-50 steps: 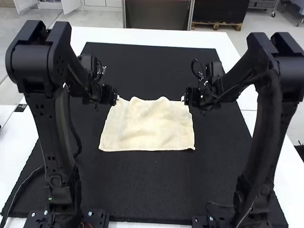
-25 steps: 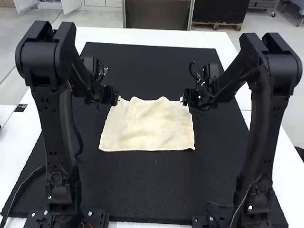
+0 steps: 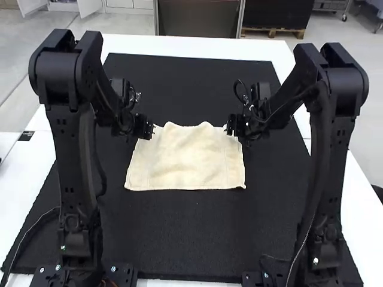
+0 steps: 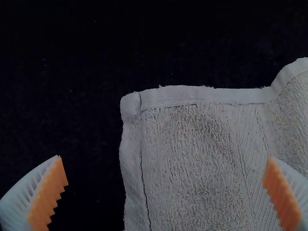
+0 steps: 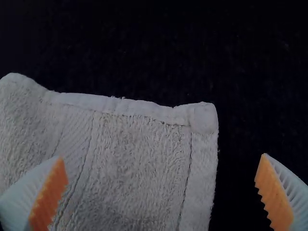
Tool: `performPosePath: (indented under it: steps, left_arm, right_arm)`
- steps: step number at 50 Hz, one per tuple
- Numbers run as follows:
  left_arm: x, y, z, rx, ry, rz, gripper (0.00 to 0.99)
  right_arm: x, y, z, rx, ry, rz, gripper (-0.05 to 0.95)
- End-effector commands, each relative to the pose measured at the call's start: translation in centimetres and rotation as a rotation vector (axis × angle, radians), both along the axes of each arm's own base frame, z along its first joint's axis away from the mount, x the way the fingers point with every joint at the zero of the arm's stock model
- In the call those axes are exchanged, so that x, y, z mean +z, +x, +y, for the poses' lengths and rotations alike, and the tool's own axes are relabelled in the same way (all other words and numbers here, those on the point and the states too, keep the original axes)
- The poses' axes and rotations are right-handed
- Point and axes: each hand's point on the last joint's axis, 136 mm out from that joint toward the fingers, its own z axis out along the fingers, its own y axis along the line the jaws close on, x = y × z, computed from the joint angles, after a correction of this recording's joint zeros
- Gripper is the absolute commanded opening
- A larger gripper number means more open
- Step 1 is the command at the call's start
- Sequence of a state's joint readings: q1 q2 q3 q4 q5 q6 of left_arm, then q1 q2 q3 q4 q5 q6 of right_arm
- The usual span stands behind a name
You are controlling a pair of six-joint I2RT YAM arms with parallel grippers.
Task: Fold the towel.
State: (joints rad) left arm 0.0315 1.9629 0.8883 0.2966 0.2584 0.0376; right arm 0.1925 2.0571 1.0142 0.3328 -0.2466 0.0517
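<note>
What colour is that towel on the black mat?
Cream, as seen best in the high view.

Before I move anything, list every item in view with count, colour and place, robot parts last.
Rectangular terry-cloth towel: one, cream, mid-mat, far edge rippled.
Large flat mat: one, black, on the table.
Smooth-topped table: one, white, beneath the mat.
Small rectangular piece: one, black, on the table's left.
Jointed arms: two, black, left and right.
Two-finger grippers: two, white fingers, orange pads, left and right far corners.
</note>
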Motion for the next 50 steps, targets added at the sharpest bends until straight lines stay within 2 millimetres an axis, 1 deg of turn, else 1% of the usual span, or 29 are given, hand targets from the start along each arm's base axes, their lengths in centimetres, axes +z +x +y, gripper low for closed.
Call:
performPosePath:
  steps: [1,7,10,15,16,17,18,21,23,25,28,29,30,33,37,38,41,42,43,46,48,50]
  left_arm:
    - [0.3,0.7,-0.3,-0.016,0.002,-0.018,0.949]
    - [-0.3,0.4,-0.2,-0.015,0.001,-0.003,0.930]
    - [-0.5,0.4,-0.3,-0.017,-0.001,-0.001,0.903]
    - [-1.1,0.4,-0.3,-0.013,-0.004,0.007,0.902]
    - [-1.1,0.4,-0.3,-0.013,-0.006,0.006,0.897]
    - [-1.2,0.3,-0.2,-0.012,-0.008,0.011,0.870]
    - [-1.2,0.3,-0.3,-0.014,-0.010,0.011,0.838]
    - [-1.3,0.2,-0.4,-0.016,-0.013,0.014,0.795]
    - [-1.4,0.1,-0.5,-0.017,-0.022,0.018,0.725]
    - [-1.4,0.0,-0.6,-0.021,-0.029,0.020,0.693]
    - [-1.4,-0.1,-0.7,-0.021,-0.034,0.018,0.502]
    - [-1.4,-0.1,-0.7,-0.019,-0.038,0.016,0.431]
    - [-1.5,-0.1,-0.8,-0.021,-0.047,0.019,0.370]
    - [-1.3,-0.1,-1.0,-0.028,-0.057,0.012,0.259]
    - [-1.3,-0.1,-1.0,-0.028,-0.058,0.001,0.064]
    - [-1.3,-0.1,-1.0,-0.028,-0.058,-0.002,0.036]
    - [-1.3,-0.1,-1.0,-0.028,-0.057,-0.007,0.026]
    - [-1.4,-0.2,-1.0,-0.028,-0.058,-0.006,0.028]
    - [-1.4,-0.2,-1.0,-0.029,-0.057,-0.006,0.026]
    - [-1.5,-0.4,-1.1,-0.030,-0.062,-0.005,0.026]
    - [-1.5,-0.4,-1.2,-0.035,-0.065,-0.005,0.026]
    - [-1.4,-0.5,-1.3,-0.040,-0.069,-0.007,0.028]
  right_arm:
    - [-0.1,0.4,1.0,0.031,-0.003,-0.012,0.90]
    - [-0.7,0.4,1.1,0.036,-0.009,-0.004,0.90]
    - [-1.1,0.3,1.2,0.037,-0.015,0.003,0.90]
    - [-1.7,0.1,1.4,0.043,-0.024,0.016,0.89]
    - [-1.9,0.0,1.5,0.046,-0.026,0.020,0.89]
    - [-1.9,0.0,1.6,0.047,-0.026,0.020,0.88]
    - [-2.0,0.0,1.6,0.050,-0.027,0.022,0.86]
    - [-2.2,-0.1,1.6,0.060,-0.037,0.021,0.78]
    - [-2.2,-0.1,1.6,0.061,-0.036,0.022,0.66]
    - [-2.2,-0.1,1.6,0.060,-0.035,0.025,0.54]
    - [-2.3,-0.2,1.7,0.069,-0.026,0.036,0.37]
    - [-2.3,-0.3,1.8,0.072,-0.023,0.040,0.29]
    - [-2.3,-0.2,1.8,0.072,-0.023,0.041,0.26]
    - [-2.1,-0.1,1.8,0.079,-0.028,0.035,0.27]
    - [-2.2,0.0,1.7,0.080,-0.032,0.045,0.27]
    - [-2.3,-0.1,1.6,0.081,-0.035,0.051,0.27]
    - [-2.4,-0.1,1.7,0.083,-0.035,0.054,0.28]
    - [-2.4,-0.1,1.7,0.081,-0.025,0.058,0.27]
    - [-2.3,-0.3,2.0,0.082,0.004,0.075,0.17]
    - [-2.6,-0.5,2.0,0.088,0.012,0.090,0.09]
    - [-2.8,-0.6,1.8,0.092,0.008,0.093,-0.02]
    - [-2.8,-0.6,1.8,0.091,0.007,0.093,-0.02]
